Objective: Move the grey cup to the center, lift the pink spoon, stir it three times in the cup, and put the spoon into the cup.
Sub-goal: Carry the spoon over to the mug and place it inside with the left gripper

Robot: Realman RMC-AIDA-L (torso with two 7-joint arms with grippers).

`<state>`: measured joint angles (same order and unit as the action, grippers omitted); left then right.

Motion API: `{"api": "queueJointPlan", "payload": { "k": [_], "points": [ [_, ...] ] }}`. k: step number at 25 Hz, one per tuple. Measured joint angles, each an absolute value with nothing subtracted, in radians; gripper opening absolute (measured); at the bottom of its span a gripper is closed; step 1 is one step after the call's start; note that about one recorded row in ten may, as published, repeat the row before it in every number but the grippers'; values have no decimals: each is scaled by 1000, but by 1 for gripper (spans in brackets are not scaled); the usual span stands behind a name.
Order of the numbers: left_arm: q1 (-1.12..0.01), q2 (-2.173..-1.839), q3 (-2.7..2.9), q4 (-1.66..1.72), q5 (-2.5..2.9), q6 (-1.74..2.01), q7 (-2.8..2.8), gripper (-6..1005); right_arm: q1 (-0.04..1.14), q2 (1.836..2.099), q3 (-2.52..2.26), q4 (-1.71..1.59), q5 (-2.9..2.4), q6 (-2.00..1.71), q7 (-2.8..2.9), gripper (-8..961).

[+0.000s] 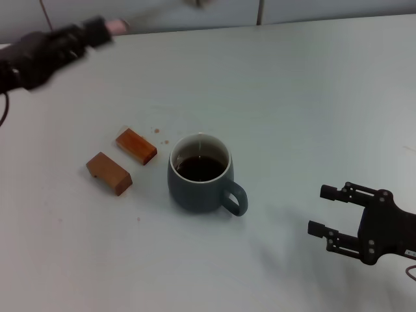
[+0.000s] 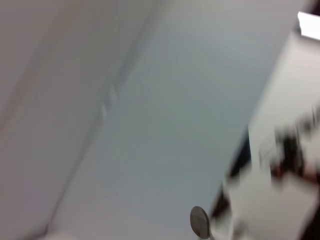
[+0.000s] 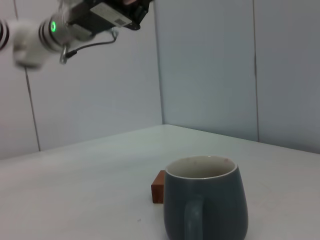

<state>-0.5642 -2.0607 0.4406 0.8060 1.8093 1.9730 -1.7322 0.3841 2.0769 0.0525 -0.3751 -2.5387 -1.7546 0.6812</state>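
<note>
Label on left arm (image 3: 107,12) — perhaps printed, unreadable

A pale grey-white worktop (image 1: 292,97) runs back to plain light wall panels (image 3: 205,65) split by thin vertical seams, under soft, even light.

The head view looks steeply down on the counter (image 1: 292,84) from above, with the grey cup (image 1: 201,174) near its middle. The right wrist view sits low, close to counter level, facing the grey cup (image 3: 206,200) side-on from its handle side, and shares it with the head view. The left wrist view is raised, blurred, showing pale wall panels.
</note>
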Motion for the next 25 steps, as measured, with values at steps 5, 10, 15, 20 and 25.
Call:
{"api": "queueJointPlan", "payload": {
  "k": [5, 10, 15, 20, 25],
  "points": [
    [-538, -2064, 734, 1199, 1843, 1933, -1756, 132, 379, 2078, 54, -372, -2539, -1753, 704, 683],
    [-537, -2062, 897, 1497, 1980, 1927, -1825, 132, 372, 2080, 55, -367, -2538, -1752, 708, 683],
    [-573, -2067, 1043, 1626, 2160, 1925, -1878, 132, 369, 2080, 66, -364, -2537, -1747, 708, 682],
    [-621, -2073, 1174, 1631, 2279, 1906, -1917, 132, 364, 2080, 66, -358, -2537, -1747, 708, 683],
    [-636, -2075, 1319, 1630, 2375, 1826, -1954, 132, 358, 2080, 66, -351, -2537, -1746, 707, 684]
  ]
}}
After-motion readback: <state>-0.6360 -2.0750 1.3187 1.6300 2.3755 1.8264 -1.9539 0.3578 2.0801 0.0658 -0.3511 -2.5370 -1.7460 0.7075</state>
